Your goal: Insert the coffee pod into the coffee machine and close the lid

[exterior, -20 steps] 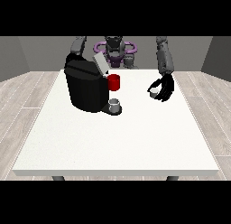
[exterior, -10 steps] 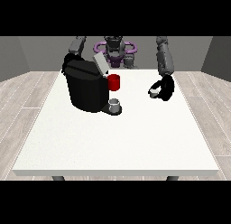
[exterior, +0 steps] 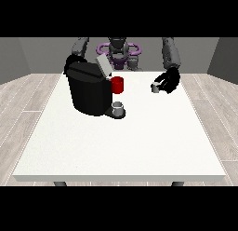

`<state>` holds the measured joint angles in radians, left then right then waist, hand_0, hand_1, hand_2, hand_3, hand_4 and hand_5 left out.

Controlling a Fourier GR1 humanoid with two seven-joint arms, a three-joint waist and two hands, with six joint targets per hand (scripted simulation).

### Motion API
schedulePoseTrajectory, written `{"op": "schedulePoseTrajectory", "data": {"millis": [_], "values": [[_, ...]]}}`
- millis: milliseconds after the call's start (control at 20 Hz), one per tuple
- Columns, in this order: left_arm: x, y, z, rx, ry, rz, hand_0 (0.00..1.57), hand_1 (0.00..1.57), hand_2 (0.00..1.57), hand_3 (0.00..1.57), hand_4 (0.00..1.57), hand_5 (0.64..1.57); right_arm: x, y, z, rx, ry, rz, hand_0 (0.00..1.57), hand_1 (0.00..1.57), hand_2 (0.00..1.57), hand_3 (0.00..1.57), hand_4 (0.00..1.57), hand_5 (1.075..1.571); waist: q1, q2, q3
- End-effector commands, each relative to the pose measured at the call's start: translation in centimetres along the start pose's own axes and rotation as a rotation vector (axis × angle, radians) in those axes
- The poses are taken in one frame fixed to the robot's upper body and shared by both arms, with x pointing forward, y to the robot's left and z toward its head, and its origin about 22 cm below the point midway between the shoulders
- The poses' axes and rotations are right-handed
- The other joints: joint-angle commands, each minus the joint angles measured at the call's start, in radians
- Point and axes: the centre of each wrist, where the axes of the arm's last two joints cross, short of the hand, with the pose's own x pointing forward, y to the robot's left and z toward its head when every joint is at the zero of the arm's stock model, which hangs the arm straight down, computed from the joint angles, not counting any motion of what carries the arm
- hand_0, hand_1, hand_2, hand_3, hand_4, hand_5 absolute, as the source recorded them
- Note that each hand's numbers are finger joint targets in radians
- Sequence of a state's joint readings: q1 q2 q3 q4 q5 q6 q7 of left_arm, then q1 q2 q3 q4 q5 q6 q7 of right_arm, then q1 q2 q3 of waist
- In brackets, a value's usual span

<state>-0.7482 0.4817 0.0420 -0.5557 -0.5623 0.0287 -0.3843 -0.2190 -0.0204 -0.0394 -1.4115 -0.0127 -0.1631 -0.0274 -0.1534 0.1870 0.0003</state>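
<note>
Here, small grey coffee pod (exterior: 155, 87) sits in curled hand (exterior: 168, 81).

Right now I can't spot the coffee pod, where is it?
In the front view, the coffee pod sits at the hand at the view's right, well right of the coffee machine, over the table's far side.

We see no readable text, label, brand, number or sign anywhere: the black coffee machine (exterior: 88, 88) carries none, and neither does the white table (exterior: 121, 146).
</note>
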Motion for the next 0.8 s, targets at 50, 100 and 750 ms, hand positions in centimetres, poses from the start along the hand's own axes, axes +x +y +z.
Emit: {"op": "schedulePoseTrajectory", "data": {"millis": [50,100,750], "values": [[4.7,1.0,-2.8,-0.054,-0.064,0.02,1.24,1.24,1.33,1.32,0.53,1.571,-3.6,-1.4,0.5,-0.036,0.054,-0.005,0.0,0.0,0.0,0.0,0.5,1.571,0.027,-0.059,0.0007],[4.3,1.2,-2.5,-0.03,-0.09,-0.004,1.26,1.26,1.32,1.3,0.53,1.571,-3.1,-0.7,0.4,0.019,0.05,-0.004,0.0,0.0,0.0,0.0,0.49,1.571,0.02,-0.043,0.0001],[9.2,6.1,-5.1,0.01,-0.124,-0.029,1.26,1.26,1.33,1.28,0.54,1.571,-0.1,2.5,-1.1,0.061,0.049,0.007,0.0,0.0,0.0,0.0,0.48,1.571,-0.043,-0.067,-0.0006]]}}
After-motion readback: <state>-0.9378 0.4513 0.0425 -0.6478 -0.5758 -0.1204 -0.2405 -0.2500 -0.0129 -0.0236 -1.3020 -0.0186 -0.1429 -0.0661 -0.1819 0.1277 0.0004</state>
